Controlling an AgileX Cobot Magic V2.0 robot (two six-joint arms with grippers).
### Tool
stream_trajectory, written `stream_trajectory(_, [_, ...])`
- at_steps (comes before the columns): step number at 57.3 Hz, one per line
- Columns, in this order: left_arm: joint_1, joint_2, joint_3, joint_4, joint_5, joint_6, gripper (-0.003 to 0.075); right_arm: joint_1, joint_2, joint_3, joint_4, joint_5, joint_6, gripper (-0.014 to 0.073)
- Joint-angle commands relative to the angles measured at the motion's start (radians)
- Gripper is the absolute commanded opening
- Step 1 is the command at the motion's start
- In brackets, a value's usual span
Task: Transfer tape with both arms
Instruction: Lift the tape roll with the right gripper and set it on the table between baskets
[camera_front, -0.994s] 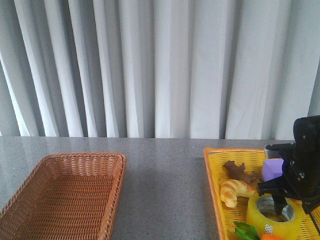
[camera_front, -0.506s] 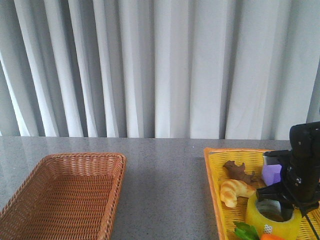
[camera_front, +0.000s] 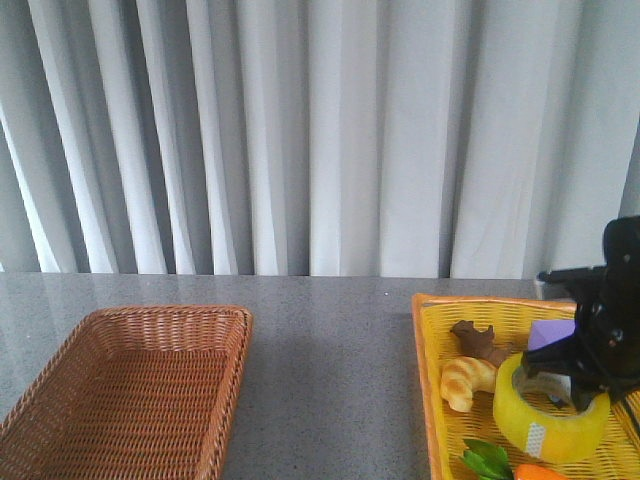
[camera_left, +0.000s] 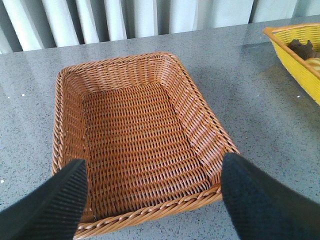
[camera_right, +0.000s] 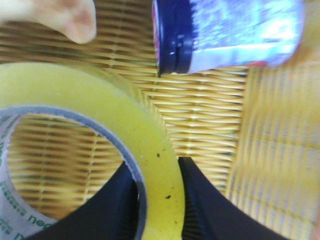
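The tape (camera_front: 549, 415), a wide yellow roll with a white printed core, hangs tilted just above the yellow tray (camera_front: 428, 380) at the right. My right gripper (camera_front: 575, 378) is shut on its wall. The right wrist view has one finger inside the core and the other outside the tape (camera_right: 115, 125), pinching the right gripper (camera_right: 159, 200) onto it. My left gripper (camera_left: 155, 197) is open over the near rim of the brown wicker basket (camera_left: 135, 135), holding nothing. The left arm is out of the front view.
In the yellow tray lie a croissant (camera_front: 467, 383), a brown piece (camera_front: 477, 342), a purple block (camera_front: 549, 333), green leaves (camera_front: 488, 461) and something orange (camera_front: 540, 472). A blue-capped can (camera_right: 225, 32) lies beside the tape. The wicker basket (camera_front: 130, 385) stands at the left on the grey table.
My right gripper has gone from above the flat roll to gripping its wall and has lifted it. The tape now tilts and sits higher, slightly further right.
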Motion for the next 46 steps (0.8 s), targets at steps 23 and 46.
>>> stream_trajectory(23, [-0.008,0.007,-0.029,-0.006,-0.062,0.0,0.0534,0.069,-0.19,-0.168,0.27,-0.081,-0.178,0.0143])
stream_trajectory(46, [-0.008,0.007,-0.029,-0.006,-0.062,0.0,0.0534,0.43,-0.049,-0.242,0.111,-0.15,-0.152,0.0153])
